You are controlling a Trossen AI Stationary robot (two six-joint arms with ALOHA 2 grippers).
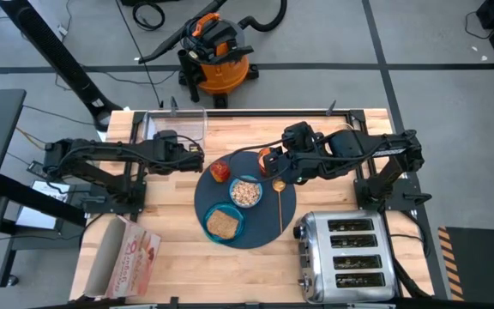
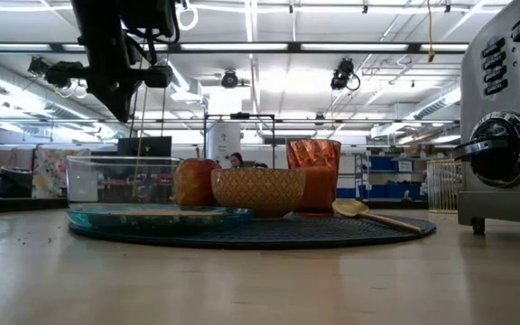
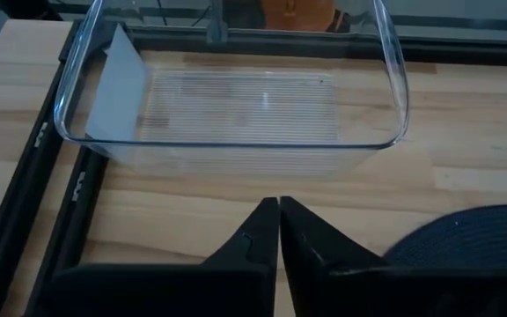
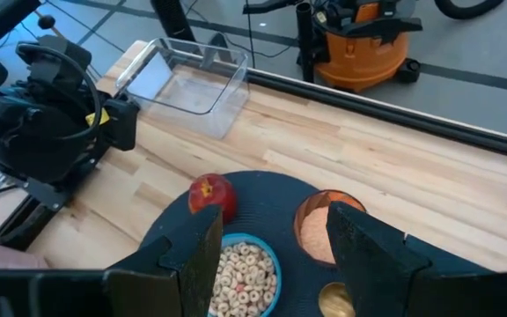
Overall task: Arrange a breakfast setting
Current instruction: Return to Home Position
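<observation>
On dark mat: cereal-filled blue bowl, toast on teal plate, apple, orange cup, spoon; left gripper closed, right gripper spread, both empty.

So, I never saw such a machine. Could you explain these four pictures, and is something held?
It is a robot: two dark arms at a wooden table. One picture looks down from above, one level across the table, two from cameras on the wrists. On the round mat are a bowl of cereal, a plate with toast, a red fruit, an orange cup and a gold spoon. A toaster, a pink box and a clear container stand off it. The left gripper is shut, empty, by the container; the right gripper is open over the mat. Nothing is held.
</observation>
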